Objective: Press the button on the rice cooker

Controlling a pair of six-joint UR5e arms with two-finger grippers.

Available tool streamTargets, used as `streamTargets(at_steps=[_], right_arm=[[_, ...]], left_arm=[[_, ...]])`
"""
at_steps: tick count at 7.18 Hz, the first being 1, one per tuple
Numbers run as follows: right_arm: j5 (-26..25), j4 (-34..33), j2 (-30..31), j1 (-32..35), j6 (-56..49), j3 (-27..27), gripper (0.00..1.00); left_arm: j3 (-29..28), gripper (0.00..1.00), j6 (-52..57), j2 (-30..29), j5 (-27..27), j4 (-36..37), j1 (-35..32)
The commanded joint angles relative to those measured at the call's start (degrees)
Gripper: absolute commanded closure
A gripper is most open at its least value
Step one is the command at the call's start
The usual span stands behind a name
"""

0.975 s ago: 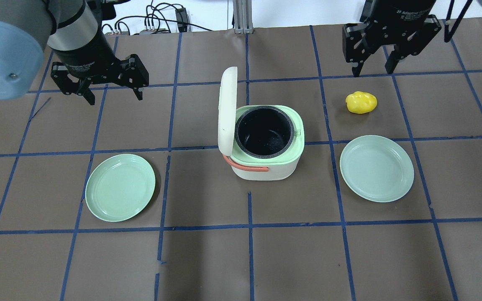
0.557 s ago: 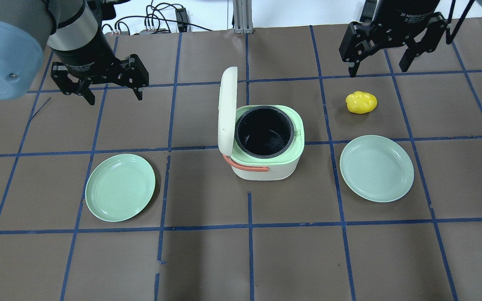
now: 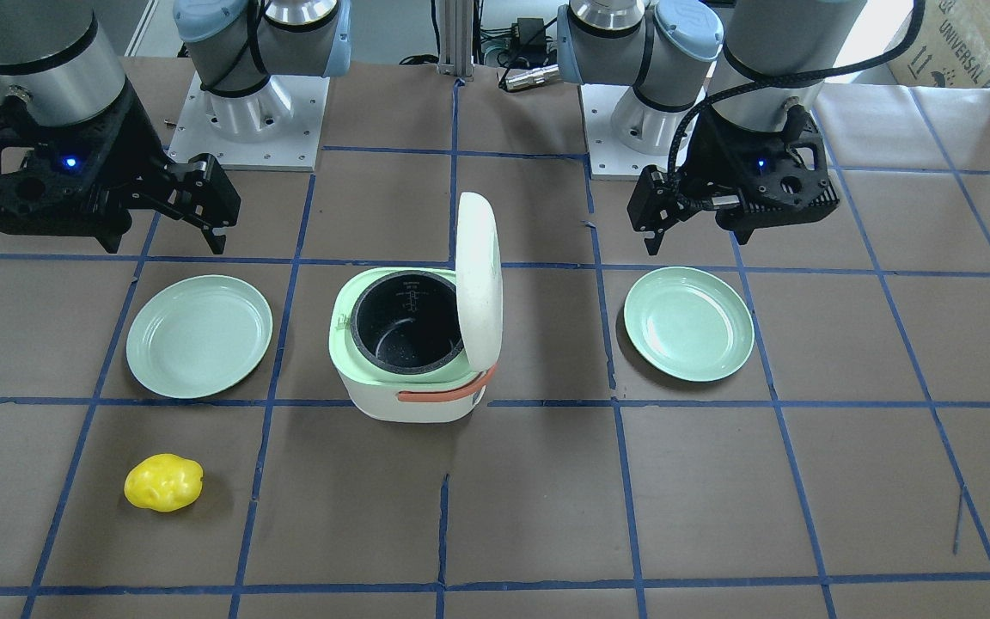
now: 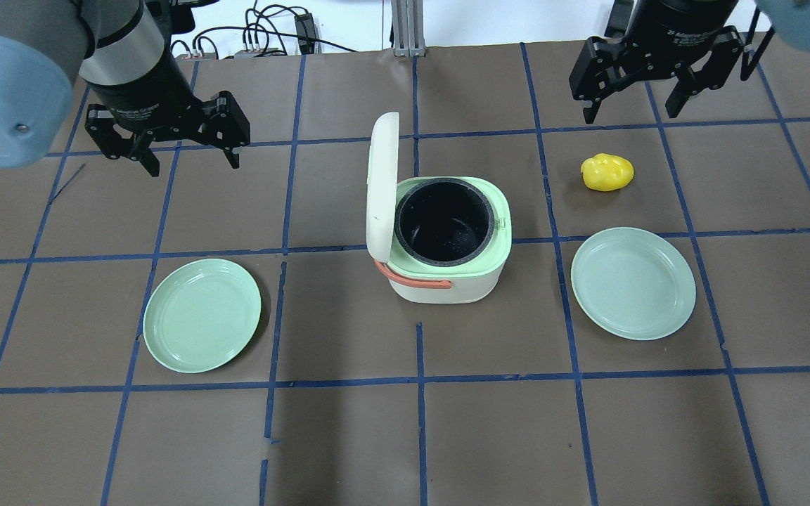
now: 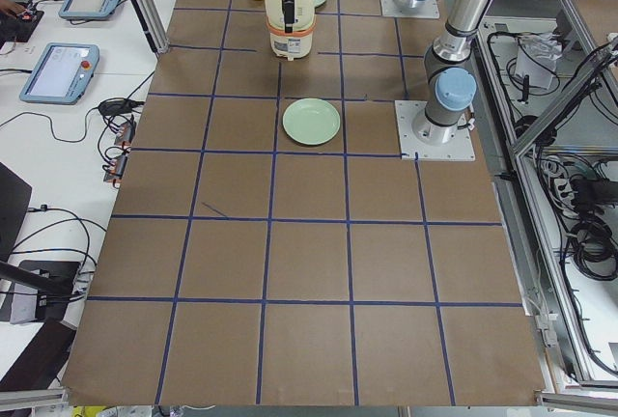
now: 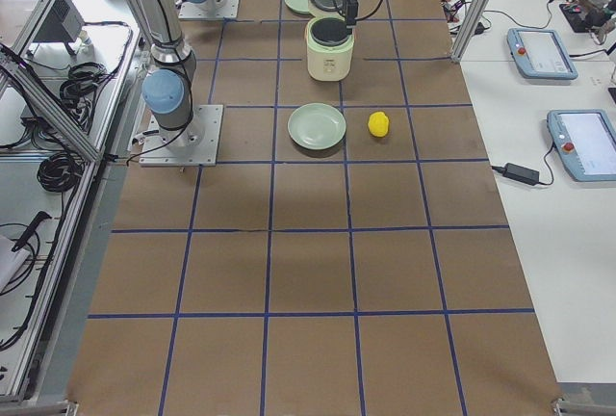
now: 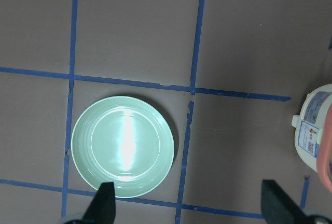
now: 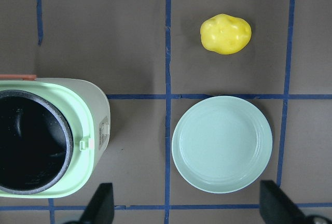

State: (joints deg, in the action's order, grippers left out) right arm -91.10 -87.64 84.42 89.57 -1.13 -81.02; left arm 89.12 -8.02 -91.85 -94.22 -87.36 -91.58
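Left pincer (image 4: 194,163) wide, right pincer (image 4: 631,114) wide, lettered "2F Adaptive", rice cooker (image 4: 451,281) open

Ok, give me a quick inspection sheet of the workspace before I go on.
Surface: brown table, blue tape grid.
Job's things: rice cooker, lid standing open, inner pot looks empty; button not made out.
Clutter: left plate and right plate, both empty; yellow potato beyond the right plate.
Grippers: left gripper and right gripper, jaws open, holding nothing, away from the cooker.
Cables: bundle past the far edge.
Surroundings: teach pendants on a side table.
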Motion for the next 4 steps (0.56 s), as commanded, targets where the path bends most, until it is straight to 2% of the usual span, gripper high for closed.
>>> streamTargets(at_steps=[1, 4], right_arm=[[0.1, 0.2, 0.1, 0.1, 2.4, 0.2, 0.0], [0.2, 0.4, 0.1, 0.2, 2.5, 0.5, 0.0]], left_arm=[[0.0, 0.0, -0.1, 0.0, 0.0, 0.0, 0.0], [0.0, 0.0, -0.1, 0.0, 0.0, 0.0, 0.0]])
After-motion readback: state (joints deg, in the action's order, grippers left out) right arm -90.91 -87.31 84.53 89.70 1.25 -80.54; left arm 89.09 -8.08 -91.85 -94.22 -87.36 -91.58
